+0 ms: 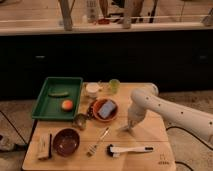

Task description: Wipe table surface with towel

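Reaching down from the right, the white arm [170,112] puts its gripper [128,127] low over the wooden table [150,145], right of centre, between the orange bowl [104,110] and the table's right edge. Gripper tip sits just above the surface; whether it is open or closed, cannot tell, and nothing can be made out in it. No towel can be picked out for certain; the nearest candidate is a blue-grey pad [106,108] lying in the orange bowl, just left of the gripper.

Green tray [48,95] at back left holds an orange fruit [67,104] and a dark green item [58,93]. White cup [92,89] and pale green cup [114,85] stand near the back edge. Small metal cup [80,120] is beside the bowl. Dark brown bowl [66,141] front left, with a block [44,146] to its left. Fork [98,141] lies diagonally in front of the orange bowl. White-handled brush [129,149] lies along the front, below the gripper.
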`<action>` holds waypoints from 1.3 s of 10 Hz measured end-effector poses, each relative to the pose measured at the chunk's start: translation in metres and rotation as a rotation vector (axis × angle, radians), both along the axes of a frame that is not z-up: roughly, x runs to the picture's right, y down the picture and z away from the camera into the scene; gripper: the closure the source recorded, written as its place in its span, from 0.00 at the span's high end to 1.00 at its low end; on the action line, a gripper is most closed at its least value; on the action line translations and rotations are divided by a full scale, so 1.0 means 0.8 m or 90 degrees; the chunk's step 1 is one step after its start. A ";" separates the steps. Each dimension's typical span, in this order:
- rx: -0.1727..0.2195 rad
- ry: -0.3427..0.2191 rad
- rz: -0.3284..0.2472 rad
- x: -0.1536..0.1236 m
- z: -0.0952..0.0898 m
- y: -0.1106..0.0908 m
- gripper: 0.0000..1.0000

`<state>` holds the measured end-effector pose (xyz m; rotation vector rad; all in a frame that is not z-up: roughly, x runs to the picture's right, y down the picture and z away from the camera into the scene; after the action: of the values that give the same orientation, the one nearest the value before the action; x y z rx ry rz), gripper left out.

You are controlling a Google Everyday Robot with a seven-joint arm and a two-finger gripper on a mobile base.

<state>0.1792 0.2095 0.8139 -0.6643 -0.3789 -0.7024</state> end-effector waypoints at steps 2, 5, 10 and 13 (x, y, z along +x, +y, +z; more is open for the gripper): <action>0.007 0.026 0.006 0.047 0.000 -0.005 0.01; 0.022 0.062 0.021 0.096 0.020 -0.029 0.01; 0.015 0.033 0.008 0.054 0.045 -0.035 0.01; 0.008 -0.005 -0.011 0.000 0.033 -0.018 0.01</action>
<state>0.1791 0.1952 0.8400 -0.6539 -0.3755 -0.7236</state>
